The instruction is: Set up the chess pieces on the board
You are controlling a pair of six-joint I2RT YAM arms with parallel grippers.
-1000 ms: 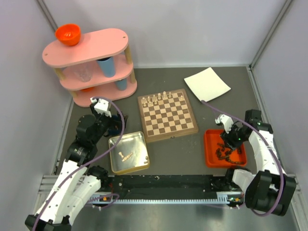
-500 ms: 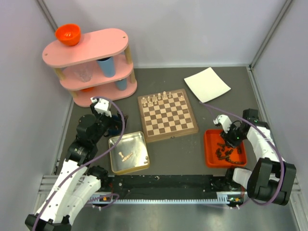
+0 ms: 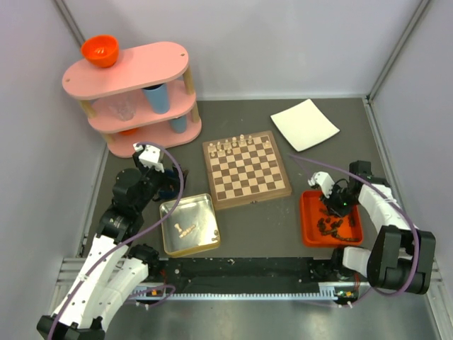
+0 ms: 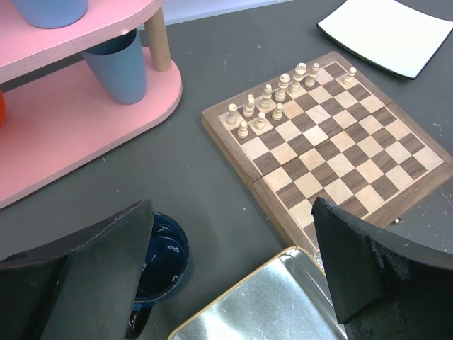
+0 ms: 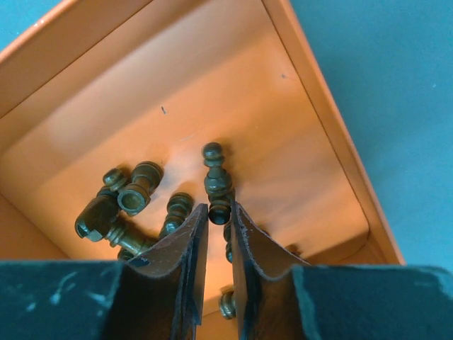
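Note:
The board (image 3: 246, 170) lies mid-table, with cream chess pieces (image 3: 233, 146) along its far edge; both show in the left wrist view, the board (image 4: 333, 156) and the pieces (image 4: 276, 95). Several dark chess pieces (image 3: 329, 225) lie in an orange tray (image 3: 309, 219). My right gripper (image 3: 333, 205) is low in the tray. In the right wrist view the gripper (image 5: 219, 209) is closing on one dark chess piece (image 5: 216, 180), with other pieces (image 5: 134, 195) lying beside it. My left gripper (image 4: 232, 212) is open and empty, left of the board.
A silver tin (image 3: 185, 202) holding a few cream pieces (image 3: 185, 229) sits in front of my left gripper. A dark blue cup (image 4: 161, 255) stands by it. A pink shelf (image 3: 134, 92) with cups and an orange bowl (image 3: 100, 49) stands far left. A white plate (image 3: 304, 124) lies far right.
My right gripper has lowered slightly into the orange tray. The left arm has not moved.

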